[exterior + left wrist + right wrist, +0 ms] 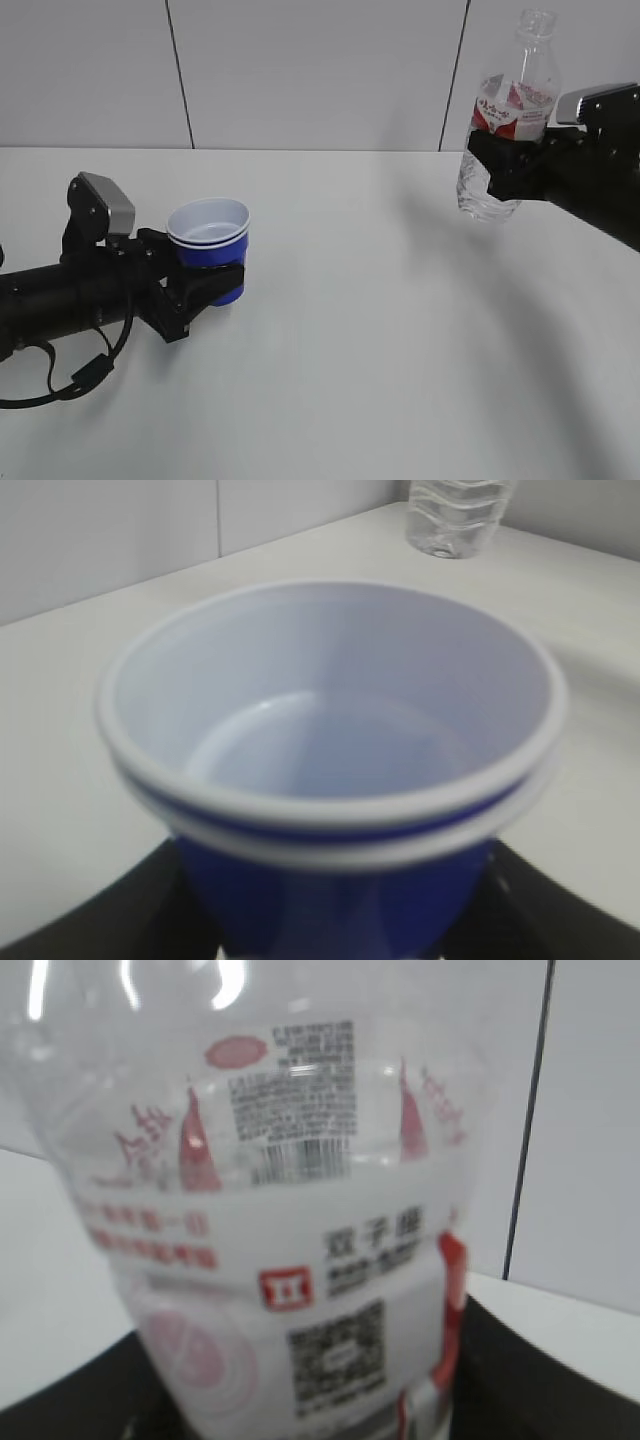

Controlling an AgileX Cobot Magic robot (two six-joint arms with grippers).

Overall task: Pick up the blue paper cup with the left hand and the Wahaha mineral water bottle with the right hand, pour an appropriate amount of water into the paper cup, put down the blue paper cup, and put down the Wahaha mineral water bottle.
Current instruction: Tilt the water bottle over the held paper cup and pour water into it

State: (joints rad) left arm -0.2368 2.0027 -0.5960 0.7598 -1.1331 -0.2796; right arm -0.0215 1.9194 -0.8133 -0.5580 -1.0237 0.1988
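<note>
The blue paper cup (211,245) has a white inside and a white double rim. It is held upright above the left of the table, and my left gripper (214,287) is shut on its blue wall. In the left wrist view the cup (330,770) fills the frame, and I cannot tell whether there is water in it. My right gripper (510,165) is shut on the Wahaha mineral water bottle (508,120) just below its label. It holds the bottle upright and capless, well above the table at the far right. The bottle's red and white label (290,1260) fills the right wrist view.
The white table (380,330) runs back to a white panelled wall (320,70). The bottle's ribbed base (455,515) shows at the top of the left wrist view.
</note>
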